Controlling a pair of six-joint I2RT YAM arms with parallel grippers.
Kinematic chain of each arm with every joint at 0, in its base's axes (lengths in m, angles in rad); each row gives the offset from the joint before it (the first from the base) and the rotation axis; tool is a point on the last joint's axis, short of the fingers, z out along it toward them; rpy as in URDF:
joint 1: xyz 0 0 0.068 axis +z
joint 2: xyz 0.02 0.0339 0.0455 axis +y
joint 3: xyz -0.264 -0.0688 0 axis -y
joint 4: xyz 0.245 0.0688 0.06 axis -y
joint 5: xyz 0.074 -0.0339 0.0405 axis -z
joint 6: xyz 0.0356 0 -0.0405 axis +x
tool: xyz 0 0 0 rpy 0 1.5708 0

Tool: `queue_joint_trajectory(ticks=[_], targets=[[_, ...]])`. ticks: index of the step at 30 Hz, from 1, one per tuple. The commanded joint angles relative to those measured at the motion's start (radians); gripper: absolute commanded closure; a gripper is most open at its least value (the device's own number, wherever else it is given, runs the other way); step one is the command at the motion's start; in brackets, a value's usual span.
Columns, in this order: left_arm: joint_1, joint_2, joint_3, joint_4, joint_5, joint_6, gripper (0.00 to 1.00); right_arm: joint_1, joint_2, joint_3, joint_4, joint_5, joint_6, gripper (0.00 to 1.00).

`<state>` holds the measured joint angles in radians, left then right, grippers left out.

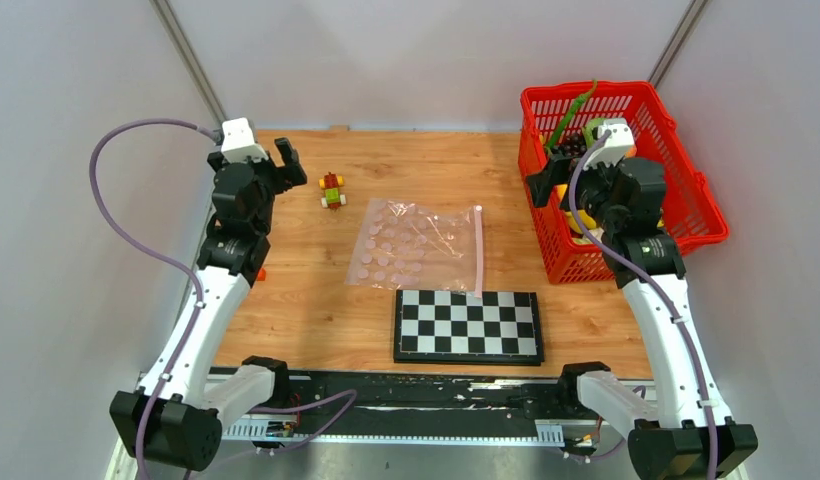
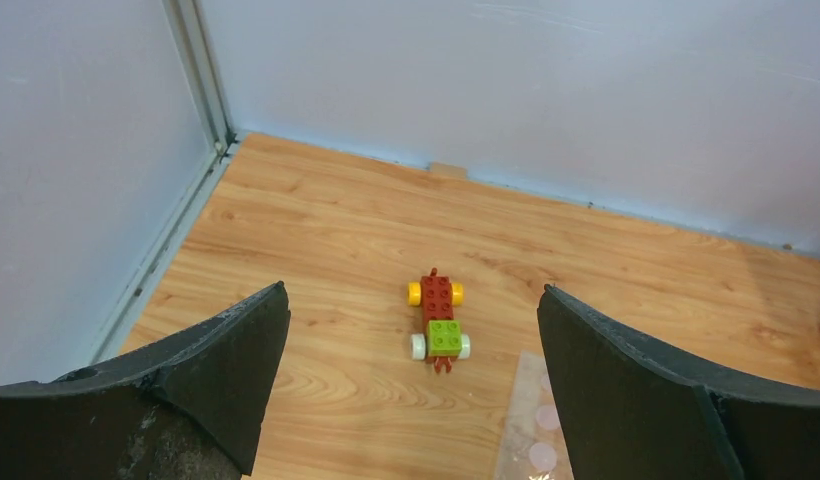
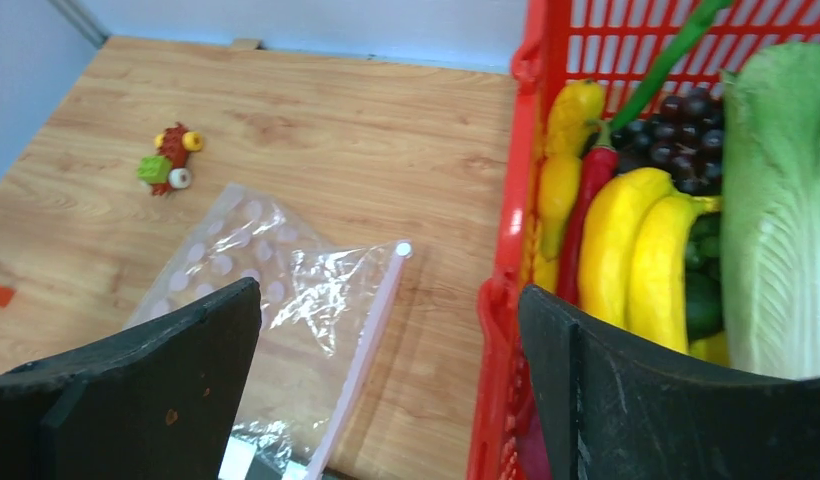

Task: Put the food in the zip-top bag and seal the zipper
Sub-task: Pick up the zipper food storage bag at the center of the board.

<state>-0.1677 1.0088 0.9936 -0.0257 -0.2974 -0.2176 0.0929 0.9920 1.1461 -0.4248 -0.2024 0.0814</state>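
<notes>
While the left gripper and right gripper stand spread wide, holding nothing, the food lies in the red basket at two o'clock from the flat zip-top bag.
</notes>
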Motion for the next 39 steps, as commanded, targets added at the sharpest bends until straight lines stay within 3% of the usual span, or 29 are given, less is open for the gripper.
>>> queue_joint_trajectory(ticks=[1,3,6,8,10,13,14,18,23,29,32,37,39], targets=[[0.006,0.003,0.011,0.08,-0.006,-0.016,0.0,0.002,-0.026,0.019,0.068,-0.176,0.021,0.0],[0.008,-0.011,-0.023,0.144,0.071,-0.001,0.0,0.003,-0.01,0.036,0.062,-0.242,0.027,0.0],[0.008,-0.055,-0.084,0.274,0.306,0.078,0.0,0.022,0.035,0.069,0.051,-0.361,0.051,0.0],[0.008,-0.079,-0.124,0.329,0.304,-0.018,0.0,0.087,0.056,0.099,0.026,-0.296,0.05,0.0],[0.007,-0.096,-0.118,0.234,0.174,-0.192,0.0,0.231,0.083,0.134,-0.024,-0.146,-0.007,0.0],[0.01,-0.106,-0.109,0.161,0.278,-0.162,0.0,0.403,0.138,0.173,-0.084,0.125,-0.077,0.0],[0.01,-0.11,-0.126,0.177,0.334,-0.177,0.0,0.428,0.155,0.171,-0.086,0.15,-0.075,0.0],[0.01,-0.093,-0.209,0.275,0.466,-0.324,0.0,0.438,0.175,0.049,0.034,0.039,0.027,0.0],[0.004,0.027,-0.127,0.159,0.654,-0.278,0.0,0.436,0.254,-0.06,0.055,0.188,0.144,0.0],[-0.11,0.129,-0.041,-0.02,0.593,-0.146,0.0,0.436,0.441,-0.027,-0.076,0.273,0.173,0.07],[-0.198,0.178,-0.031,-0.056,0.554,-0.123,0.0,0.435,0.517,-0.028,-0.078,0.289,0.217,0.19],[-0.275,0.225,-0.037,-0.112,0.53,-0.094,0.0,0.43,0.602,-0.052,-0.055,0.274,0.29,0.23],[-0.282,0.224,-0.056,-0.114,0.529,-0.092,0.0,0.429,0.613,-0.067,-0.03,0.267,0.312,0.3]])
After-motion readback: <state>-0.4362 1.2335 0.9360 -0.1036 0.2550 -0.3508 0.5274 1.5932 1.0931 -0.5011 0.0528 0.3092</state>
